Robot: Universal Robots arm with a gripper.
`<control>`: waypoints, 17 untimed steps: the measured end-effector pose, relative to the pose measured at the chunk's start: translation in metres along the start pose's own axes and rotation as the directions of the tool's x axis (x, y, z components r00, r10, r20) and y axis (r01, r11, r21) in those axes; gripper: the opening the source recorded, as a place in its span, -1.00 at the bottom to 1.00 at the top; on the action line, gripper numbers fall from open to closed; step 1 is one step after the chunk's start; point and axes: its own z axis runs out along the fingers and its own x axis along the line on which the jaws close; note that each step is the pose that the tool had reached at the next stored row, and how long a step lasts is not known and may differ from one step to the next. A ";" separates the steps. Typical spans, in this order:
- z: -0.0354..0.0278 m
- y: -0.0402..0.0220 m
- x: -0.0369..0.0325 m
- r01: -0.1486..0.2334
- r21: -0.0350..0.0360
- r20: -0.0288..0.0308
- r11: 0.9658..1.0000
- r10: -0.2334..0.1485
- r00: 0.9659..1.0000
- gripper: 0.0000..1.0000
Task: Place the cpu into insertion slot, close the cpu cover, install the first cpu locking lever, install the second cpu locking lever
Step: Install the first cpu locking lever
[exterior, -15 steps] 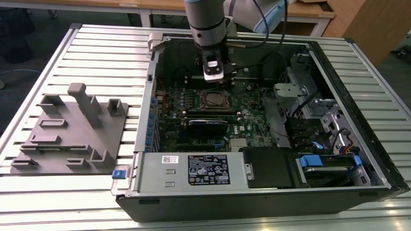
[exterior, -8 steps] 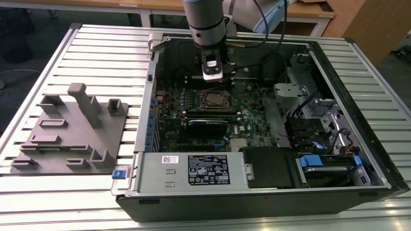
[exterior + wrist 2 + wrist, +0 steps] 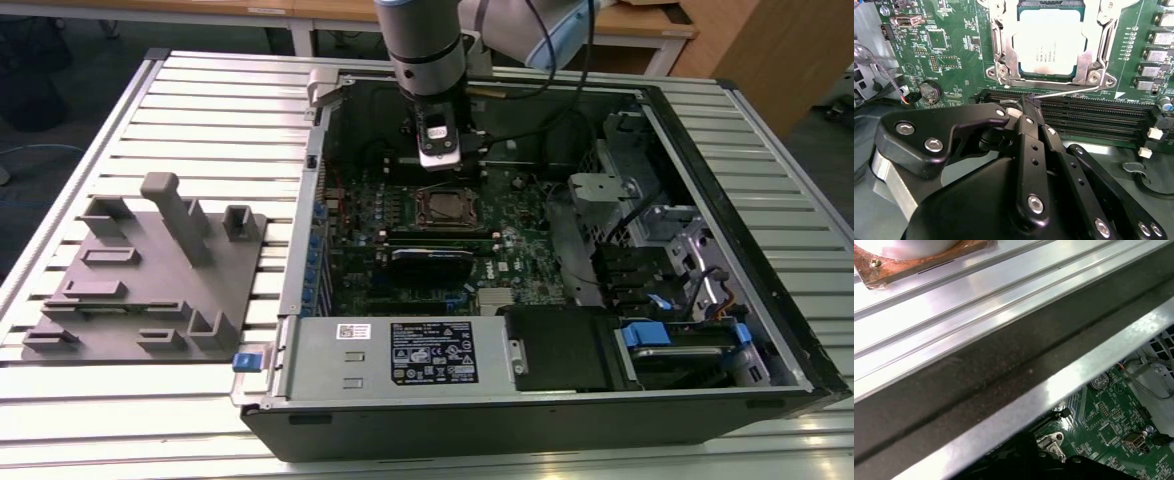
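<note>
Fingers (image 3: 1026,107) of the gripper (image 3: 1029,100) fill the lower half of the second wrist view, pressed together at their tips just beside a thin silver locking lever (image 3: 1064,92); whether they pinch that wire I cannot tell. Just beyond, the lever runs roughly level across the frame along the near edge of the insertion slot (image 3: 1004,55), beside long black memory slots (image 3: 1094,112). The cpu (image 3: 1049,42) lies flat in the slot at upper centre, its dull metal top facing the camera, with the cpu cover (image 3: 1093,60) folded down around it as a silver frame.

In the exterior view the gripper (image 3: 442,160) hangs inside the open computer case (image 3: 534,420), right above the socket's far edge, with the cpu (image 3: 445,207) at frame centre. The far case wall stands close behind the arm; cables (image 3: 561,130) and a drive cage (image 3: 607,195) crowd the exterior view's right. A grey fixture (image 3: 147,270) sits on the ribbed table (image 3: 200,90) at left.

The first wrist view adds the case rim (image 3: 1019,410) crossing diagonally, with green board (image 3: 1109,425) at lower right.
</note>
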 end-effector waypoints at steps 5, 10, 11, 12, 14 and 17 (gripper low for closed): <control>-0.0001 -0.0004 0.0006 0.000 -0.001 0.001 1.000 0.000 1.000 -0.80; -0.0001 -0.0017 0.0027 0.001 -0.002 0.003 1.000 -0.001 1.000 -0.80; -0.0001 -0.0019 0.0030 0.001 -0.002 0.004 1.000 -0.001 1.000 -0.80; 0.0000 -0.0020 0.0031 0.001 -0.003 0.004 1.000 -0.001 1.000 -0.80; 0.0017 -0.0027 0.0038 0.001 -0.003 0.004 1.000 -0.001 1.000 -0.80; 0.0019 -0.0027 0.0038 0.001 -0.002 0.005 1.000 -0.001 1.000 -0.80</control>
